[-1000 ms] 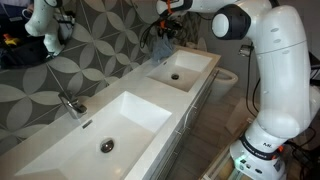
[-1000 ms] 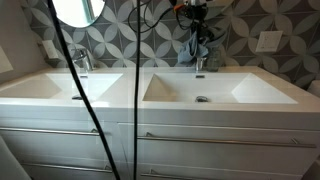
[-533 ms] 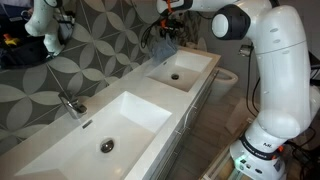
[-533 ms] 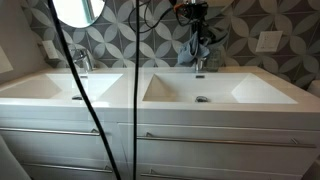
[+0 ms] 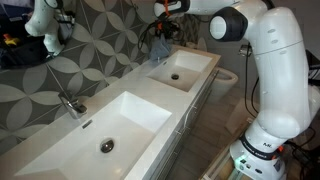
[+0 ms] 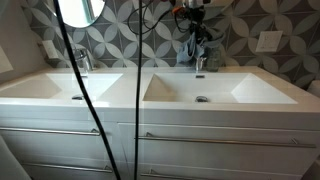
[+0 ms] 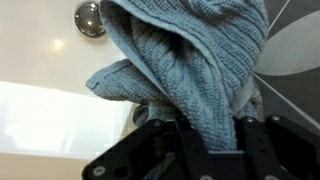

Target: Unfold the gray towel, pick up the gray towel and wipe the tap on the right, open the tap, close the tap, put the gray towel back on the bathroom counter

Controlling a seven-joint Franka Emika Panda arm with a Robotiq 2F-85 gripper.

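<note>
My gripper (image 7: pixel 207 135) is shut on the gray towel (image 7: pixel 190 60), which bunches up in front of the wrist camera. In both exterior views the towel (image 5: pixel 165 41) (image 6: pixel 199 45) hangs from the gripper (image 5: pixel 166 22) (image 6: pixel 194 22) against the patterned wall, draped over the tap above the sink that the arm reaches (image 6: pixel 200 63). The tap itself is mostly hidden by the towel. A round chrome fitting (image 7: pixel 89 18) shows at the top left of the wrist view, in the white sink basin.
A long white double-sink counter (image 6: pixel 135 85) has two basins (image 5: pixel 181 68) (image 5: pixel 105 130). A second chrome tap (image 5: pixel 70 104) (image 6: pixel 83 60) stands at the other basin. A round mirror (image 6: pixel 78 10) hangs on the wall. A black cable (image 6: pixel 85 90) crosses an exterior view.
The gripper and the towel have shifted slightly along the wall at the tap. Apart from the arm and the black cable, nothing else has moved.
</note>
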